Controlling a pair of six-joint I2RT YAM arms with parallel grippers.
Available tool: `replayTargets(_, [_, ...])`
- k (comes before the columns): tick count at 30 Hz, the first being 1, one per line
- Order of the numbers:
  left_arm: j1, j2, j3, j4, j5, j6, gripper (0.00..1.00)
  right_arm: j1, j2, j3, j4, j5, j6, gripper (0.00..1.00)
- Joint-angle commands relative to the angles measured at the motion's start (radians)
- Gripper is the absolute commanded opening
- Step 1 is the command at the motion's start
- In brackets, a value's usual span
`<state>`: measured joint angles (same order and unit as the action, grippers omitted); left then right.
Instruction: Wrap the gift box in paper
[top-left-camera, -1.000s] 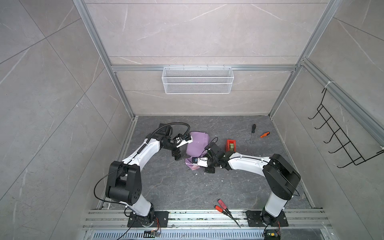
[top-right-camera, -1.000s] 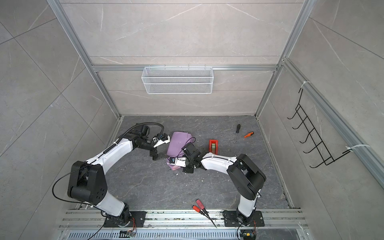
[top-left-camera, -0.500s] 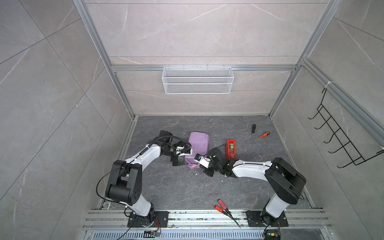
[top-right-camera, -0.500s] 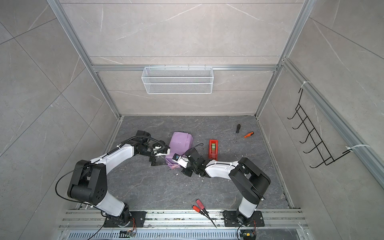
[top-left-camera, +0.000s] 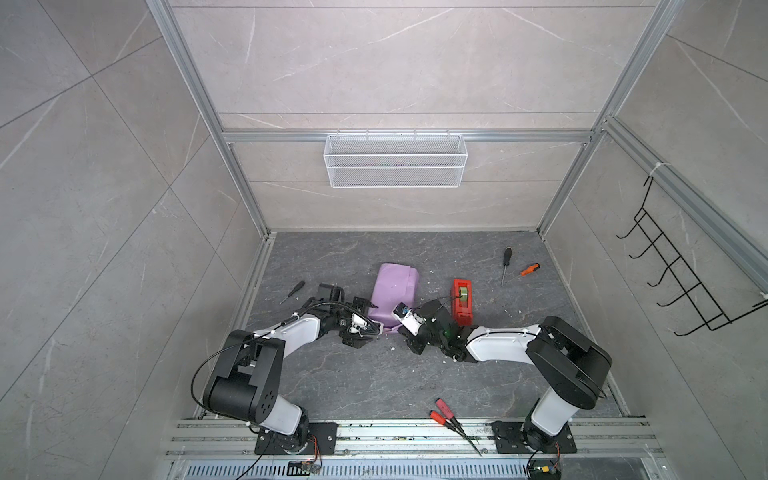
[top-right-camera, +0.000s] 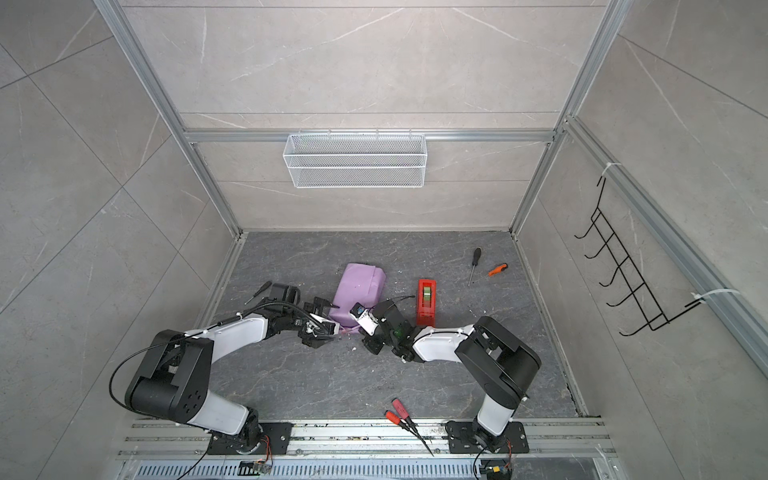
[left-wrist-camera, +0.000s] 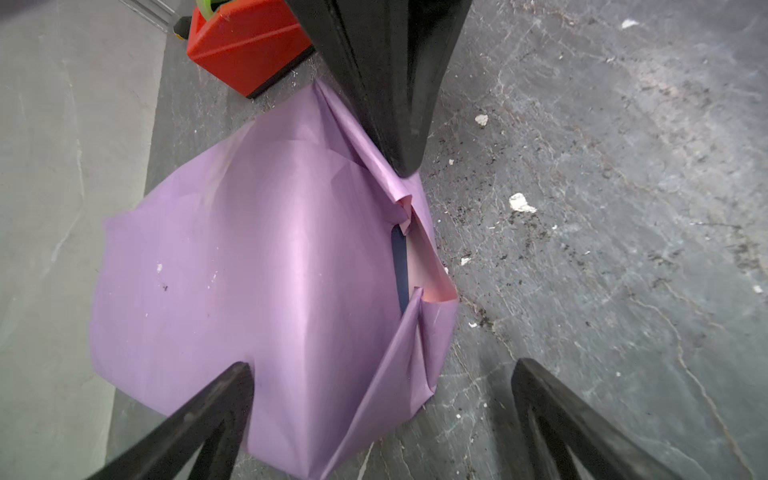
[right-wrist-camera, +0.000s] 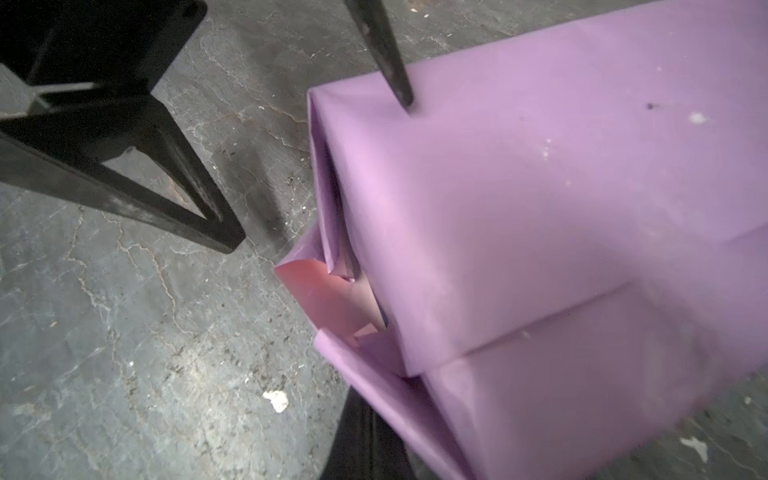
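Both top views showed red-handled pliers (top-left-camera: 446, 411) nearest, by the front rail. Beyond them both arms met at the near end of the paper (top-left-camera: 395, 291), which lay lilac side out on the grey floor, folded around the gift box (left-wrist-camera: 399, 266). Only a navy sliver of the box showed at the loose end, beside the pink inner face. The left gripper (left-wrist-camera: 382, 363) stood released, one finger over the paper and one over bare floor. The right gripper (left-wrist-camera: 404, 164) was clenched, its tip against the crumpled end fold. Farther back stood a red tape dispenser (top-left-camera: 462, 301), then two screwdrivers (top-left-camera: 505, 266), then a wire basket (top-left-camera: 395, 166) on the wall.
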<state>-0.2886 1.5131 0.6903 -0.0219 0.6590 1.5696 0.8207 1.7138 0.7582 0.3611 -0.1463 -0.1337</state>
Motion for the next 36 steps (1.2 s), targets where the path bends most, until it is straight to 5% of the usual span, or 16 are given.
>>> replayTargets(1, [-0.013, -0.030, -0.009, 0.085, 0.012, 0.056, 1.00, 0.005, 0.014, -0.006, 0.059, 0.007, 0.046, 0.00])
replayTargets(15, [-0.081, 0.009, -0.105, 0.277, -0.132, 0.027, 0.99, 0.012, 0.037, -0.037, 0.129, -0.001, 0.093, 0.00])
replayTargets(36, [-0.100, 0.094, -0.066, 0.249, -0.189, -0.019, 0.64, 0.017, 0.054, -0.079, 0.229, -0.001, 0.159, 0.00])
